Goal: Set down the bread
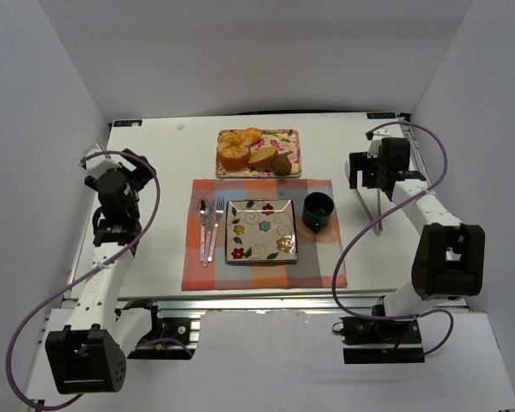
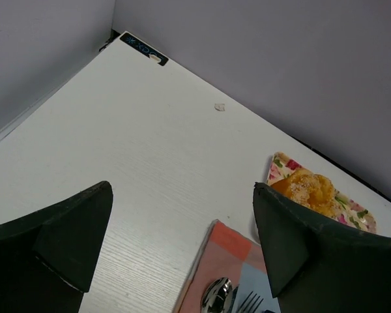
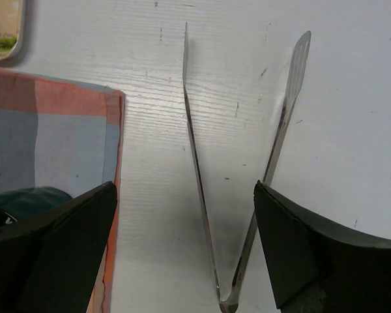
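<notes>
Pale walls (image 1: pixel 240 60) box in a white table (image 1: pixel 154 180). At the middle of its far edge, a floral tray (image 1: pixel 292 135) carries the bread (image 1: pixel 262 155), which sits between an orange pastry (image 1: pixel 236 148) and a dark muffin (image 1: pixel 281 165). A plaid placemat (image 1: pixel 318 262) lies centred, with tongs (image 3: pixel 199 169) to its right. The left gripper (image 2: pixel 182 189) and right gripper (image 3: pixel 182 189) both stand spread wide, grasping nothing.
</notes>
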Tool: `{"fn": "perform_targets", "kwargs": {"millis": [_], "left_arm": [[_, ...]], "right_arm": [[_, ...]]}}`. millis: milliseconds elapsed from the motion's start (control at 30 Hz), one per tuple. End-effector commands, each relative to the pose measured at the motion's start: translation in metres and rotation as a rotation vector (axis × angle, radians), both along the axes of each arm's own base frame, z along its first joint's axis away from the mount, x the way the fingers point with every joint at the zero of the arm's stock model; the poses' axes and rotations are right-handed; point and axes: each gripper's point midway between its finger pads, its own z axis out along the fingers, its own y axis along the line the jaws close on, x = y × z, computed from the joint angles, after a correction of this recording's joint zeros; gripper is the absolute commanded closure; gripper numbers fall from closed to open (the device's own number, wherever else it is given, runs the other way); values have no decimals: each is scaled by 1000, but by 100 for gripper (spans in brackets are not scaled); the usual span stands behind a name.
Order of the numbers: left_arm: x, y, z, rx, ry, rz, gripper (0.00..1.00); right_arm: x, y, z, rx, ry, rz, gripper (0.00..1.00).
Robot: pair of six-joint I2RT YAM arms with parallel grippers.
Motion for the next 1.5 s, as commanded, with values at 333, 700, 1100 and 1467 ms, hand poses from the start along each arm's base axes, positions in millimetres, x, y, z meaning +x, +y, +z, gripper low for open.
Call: {"fn": "perform_targets", "kwargs": {"millis": [333,700,1100,1467], "left_arm": [[24,-34,-5,-135,-17,-161,89],[27,-60,-18,-222,-13,-286,24],[39,-73,-28,-298,-19,-338,16],[45,-74,-36,-317,3,-330,15]], "right_arm": [[-27,48,20,-116,8,569,11],[-24,36,8,22,0,543,100],[1,-22,-55,-23,164,243,11],[11,-20,-43,-37,95,266,13]]}}
